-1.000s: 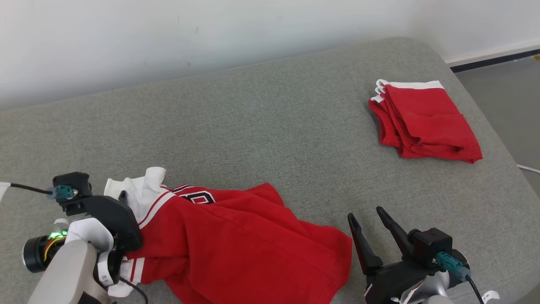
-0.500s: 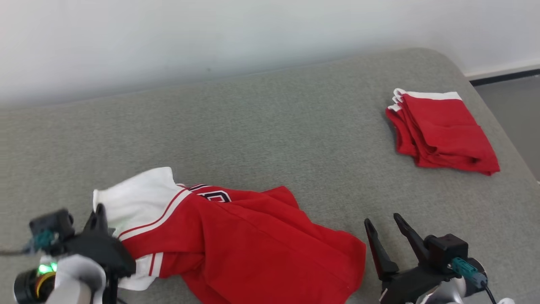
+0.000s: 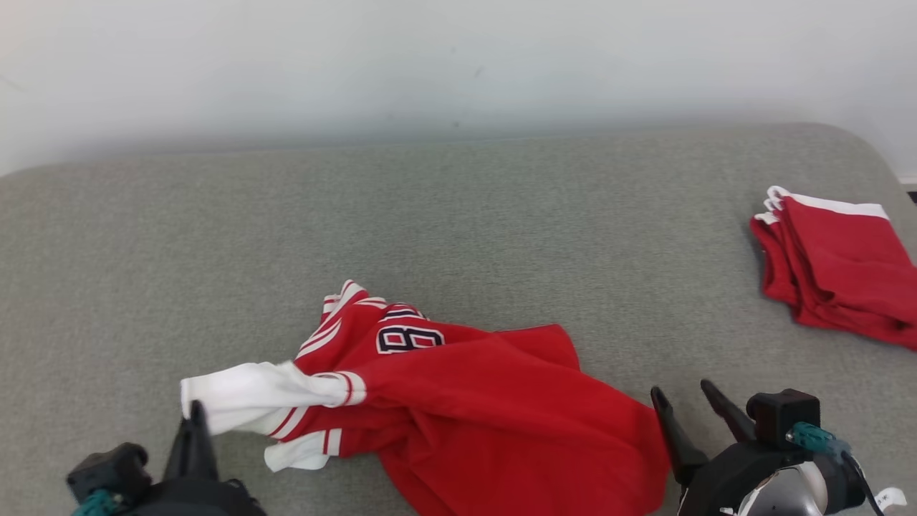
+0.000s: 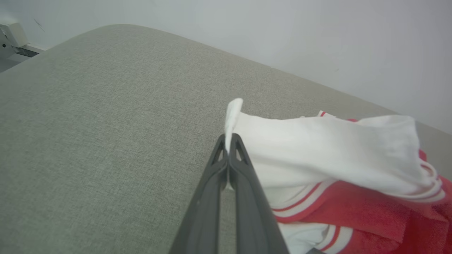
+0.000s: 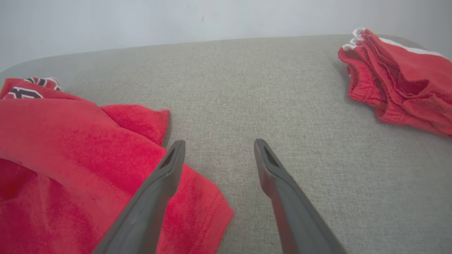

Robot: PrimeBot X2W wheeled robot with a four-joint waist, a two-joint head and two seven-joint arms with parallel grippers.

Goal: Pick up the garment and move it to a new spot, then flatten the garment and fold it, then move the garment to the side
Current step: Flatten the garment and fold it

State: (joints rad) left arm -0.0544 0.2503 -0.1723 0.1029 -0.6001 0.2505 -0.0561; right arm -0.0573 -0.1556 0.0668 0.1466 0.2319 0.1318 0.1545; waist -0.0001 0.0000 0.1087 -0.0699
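Red garment (image 3: 501, 408) is seen crumpled on the grey padded surface (image 3: 458, 215), at the near side and roughly centre. A dark-and-white number print (image 3: 408, 338) is shown on its far-left folds. Striped red-white trim is visible beside it. The white panel (image 3: 243, 390) of the garment is drawn out to the left, ending at the left gripper (image 3: 192, 419) in the near-left corner.

In the left wrist view the left gripper (image 4: 229, 143) is seen with both fingers pressed together on the edge of the white panel (image 4: 317, 148). A small white corner is left sticking out past the tips. The rest of the panel is draped off to the right, onto the red cloth.

The right gripper (image 3: 680, 390) is placed near right, just beside the garment's right hem. Its fingers are spread wide. In the right wrist view bare grey fabric is seen between the fingers of the right gripper (image 5: 219, 143), and its left finger is overlapped with the red hem (image 5: 197, 208). Contact there cannot be told.

A folded red pile (image 3: 838, 279) with white edging is laid at the far right, well apart from the garment. A pale wall (image 3: 458, 57) is seen behind the far edge.
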